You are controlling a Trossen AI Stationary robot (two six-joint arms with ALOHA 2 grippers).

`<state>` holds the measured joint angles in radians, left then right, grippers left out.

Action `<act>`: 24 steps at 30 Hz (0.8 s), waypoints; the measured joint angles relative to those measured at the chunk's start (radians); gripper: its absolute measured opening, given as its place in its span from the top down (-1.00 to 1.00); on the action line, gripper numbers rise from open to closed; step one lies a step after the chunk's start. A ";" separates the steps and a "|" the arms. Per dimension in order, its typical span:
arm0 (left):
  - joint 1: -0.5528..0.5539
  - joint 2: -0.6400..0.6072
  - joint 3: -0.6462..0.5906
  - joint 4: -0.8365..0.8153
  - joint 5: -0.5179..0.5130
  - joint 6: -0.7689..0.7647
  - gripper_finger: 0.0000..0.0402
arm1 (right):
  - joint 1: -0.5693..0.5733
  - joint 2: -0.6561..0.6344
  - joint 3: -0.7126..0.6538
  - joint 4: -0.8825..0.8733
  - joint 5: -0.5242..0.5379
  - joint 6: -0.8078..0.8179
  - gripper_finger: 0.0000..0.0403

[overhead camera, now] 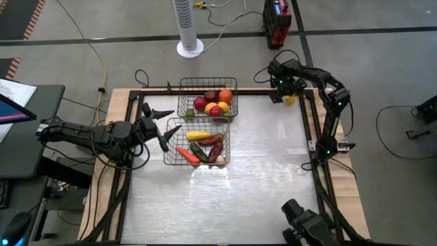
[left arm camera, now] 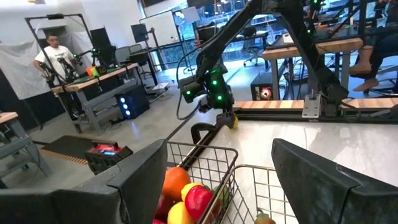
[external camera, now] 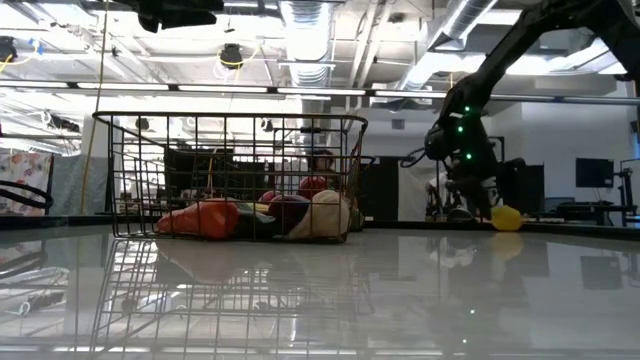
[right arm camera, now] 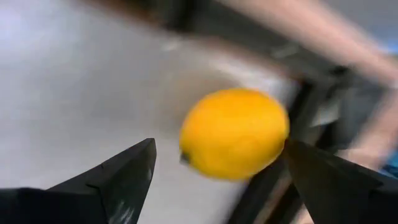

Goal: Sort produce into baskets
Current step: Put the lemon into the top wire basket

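Observation:
A yellow lemon (right arm camera: 233,132) lies on the table at its far right corner, next to the frame rail; it also shows in the high view (overhead camera: 290,100) and the low view (external camera: 506,217). My right gripper (right arm camera: 219,144) is open, low over the table, with one finger on each side of the lemon. Two black wire baskets stand left of centre. The far basket (overhead camera: 207,87) holds round red, orange and yellow fruits, and the near basket (overhead camera: 179,135) holds corn, carrot and long vegetables. My left gripper (overhead camera: 166,128) is open and empty beside the baskets' left side. My right gripper's fingers stand on either side of the lemon, slanting down from above. One fingertip (right arm camera: 292,149) is right at the lemon's side; I cannot tell whether it touches. The lemon rests on the table.
The wooden table frame and a dark rail (overhead camera: 311,109) run close behind the lemon. Bare table surface (overhead camera: 266,164) lies between the baskets and the right edge. A person (left arm camera: 53,53) stands at a bench in the room beyond.

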<state>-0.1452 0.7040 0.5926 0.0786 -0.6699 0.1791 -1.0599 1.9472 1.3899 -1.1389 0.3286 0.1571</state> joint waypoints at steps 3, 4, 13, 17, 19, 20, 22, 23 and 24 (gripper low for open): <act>0.000 0.000 0.000 0.002 0.000 0.000 -0.39 | 0.044 -0.011 0.000 -0.053 -0.111 0.017 -0.88; 0.000 0.000 0.000 0.002 0.000 0.000 -0.39 | 0.066 -0.018 0.000 -0.069 -0.140 0.024 -0.88; 0.000 0.000 0.000 0.001 0.000 -0.012 -0.39 | 0.366 -0.133 0.000 -0.134 -0.133 0.029 -0.88; 0.000 0.000 0.000 -0.001 0.015 -0.028 -0.39 | 0.398 -0.163 -0.004 -0.126 -0.100 0.074 -0.88; 0.000 0.000 0.000 -0.001 0.019 -0.033 -0.39 | 0.397 -0.164 -0.021 -0.122 -0.100 0.111 -0.88; 0.000 0.000 0.000 -0.001 0.019 -0.033 -0.39 | 0.396 -0.163 -0.034 -0.120 -0.097 0.126 -0.88; 0.000 0.000 0.000 -0.004 0.018 -0.034 -0.39 | 0.397 -0.162 -0.067 -0.082 -0.078 0.138 -0.88; 0.000 0.000 0.000 -0.008 0.019 -0.034 -0.39 | 0.397 -0.162 -0.086 -0.044 -0.067 0.141 -0.88; 0.000 0.000 0.000 -0.014 0.019 -0.035 -0.39 | 0.393 -0.162 -0.106 0.001 -0.065 0.141 -0.88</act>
<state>-0.1452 0.7036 0.5926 0.0644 -0.6510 0.1441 -0.6669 1.7847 1.2838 -1.1382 0.2637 0.2981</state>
